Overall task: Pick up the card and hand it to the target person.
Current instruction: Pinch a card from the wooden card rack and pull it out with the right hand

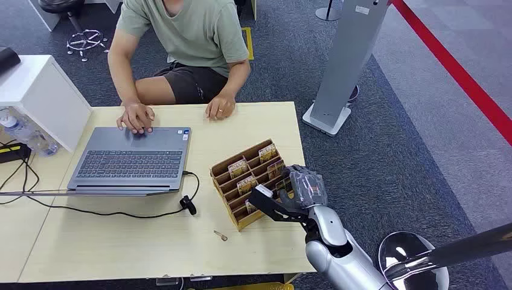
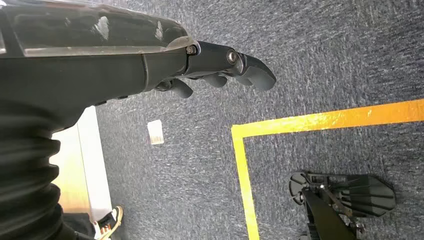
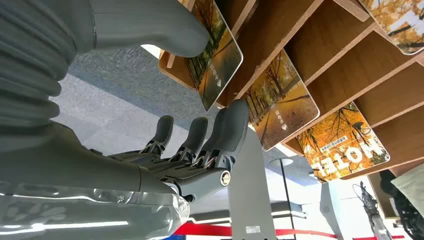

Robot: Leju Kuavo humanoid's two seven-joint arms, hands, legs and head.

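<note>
Right hand: the grey many-fingered right hand [image 1: 297, 192] is reaching into the near right end of the tiered light-brown wooden card rack [image 1: 224, 170]; in the right wrist view the thick grey thumb [image 3: 165, 30] is pressing on the face of one autumn-tree printed card [image 3: 216, 60] while the dark fingers [image 3: 227, 131] are rising behind its lower edge, not quite closed on it, so the hand is judged apart and holding nothing yet.

Left hand: the dark left hand [image 2: 220, 67] is hanging over blue-grey carpet, fingers loosely curled and carrying nothing.

Step in hand: pinching one card out of its slot. Doing this well probably means bringing the fingers up against the card's back opposite the thumb, then drawing it along the slant of its slot, not across the wooden dividers.

Risk: the neighbouring cards are sitting just beside the chosen one and could be dragged out with it.

Rack contents: several printed cards are standing tilted in separate slots; other slots are looking empty, though the head view is too coarse to be sure.

Target person: a seated person in a green T-shirt [image 1: 187, 30] is waiting at the far side of the pale wooden table [image 1: 121, 248], well apart from the rack, one hand on a grey open laptop [image 1: 130, 160].
</note>
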